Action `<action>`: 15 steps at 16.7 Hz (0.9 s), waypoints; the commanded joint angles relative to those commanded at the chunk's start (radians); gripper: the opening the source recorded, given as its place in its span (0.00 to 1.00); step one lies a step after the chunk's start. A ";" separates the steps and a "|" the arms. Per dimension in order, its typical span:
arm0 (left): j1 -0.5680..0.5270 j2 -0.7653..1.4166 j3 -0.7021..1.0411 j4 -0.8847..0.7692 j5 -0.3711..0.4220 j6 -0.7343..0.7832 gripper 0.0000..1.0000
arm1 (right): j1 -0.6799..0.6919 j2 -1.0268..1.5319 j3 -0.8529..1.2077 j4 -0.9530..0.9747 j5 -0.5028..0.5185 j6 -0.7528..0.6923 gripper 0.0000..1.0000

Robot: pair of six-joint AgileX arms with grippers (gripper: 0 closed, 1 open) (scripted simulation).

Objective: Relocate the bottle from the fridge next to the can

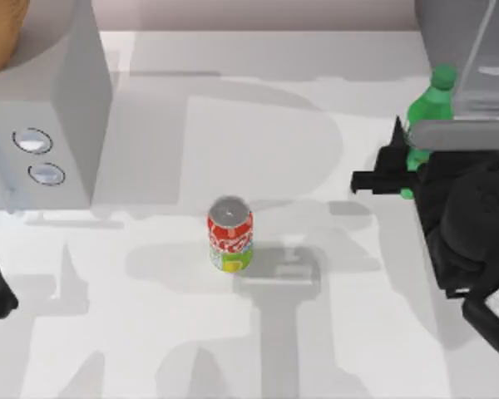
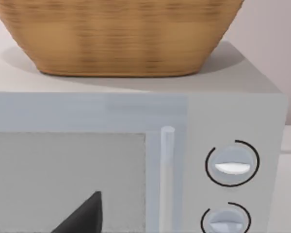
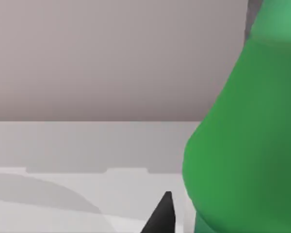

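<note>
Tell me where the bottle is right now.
The bottle stands upright at the top view's right side, just in front of the fridge, with the right gripper at its body; the can stands apart mid-table.

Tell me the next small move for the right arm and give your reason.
Probably carry the bottle leftward across the table toward the can. The right tool sits at the bottle near the fridge, and in the right wrist view the green body fills the near side, so it looks held, though the grip cannot be confirmed. The can stands upright at mid-table with bare surface beside it.
</note>
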 joint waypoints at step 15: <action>0.000 0.000 0.000 0.000 0.000 0.000 1.00 | 0.292 0.014 -0.051 0.049 0.287 0.016 0.00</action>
